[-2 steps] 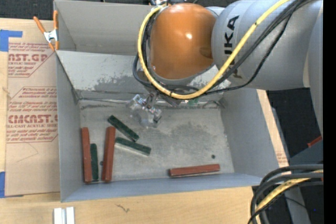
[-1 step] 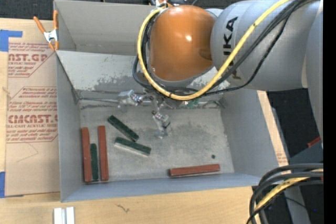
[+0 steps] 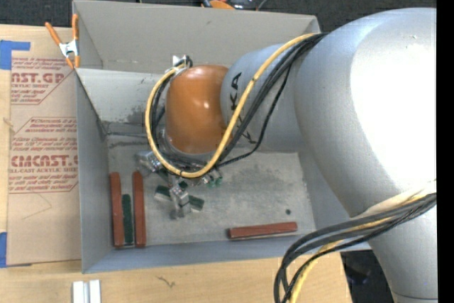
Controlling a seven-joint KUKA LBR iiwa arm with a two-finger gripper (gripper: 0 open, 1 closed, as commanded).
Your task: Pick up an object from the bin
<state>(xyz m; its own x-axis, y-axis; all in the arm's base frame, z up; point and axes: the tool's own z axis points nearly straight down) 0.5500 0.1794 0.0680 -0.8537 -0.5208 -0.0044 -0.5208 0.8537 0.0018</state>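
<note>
- One grey-white arm (image 3: 369,117) comes in from the right of the gripper (image 3: 177,196), with its orange cover (image 3: 195,110) just above the gripper.
- Your grey bin (image 3: 92,152) walls the gripper in.
- Left of the gripper, two reddish-brown bars (image 3: 139,209) lie side by side with a dark green bar (image 3: 126,220) between them. To its lower right lies a lone reddish-brown bar (image 3: 262,230).
- You see the gripper low over the small dark green pieces (image 3: 193,203) directly beneath it. You cannot tell whether it is released or clenched.
</note>
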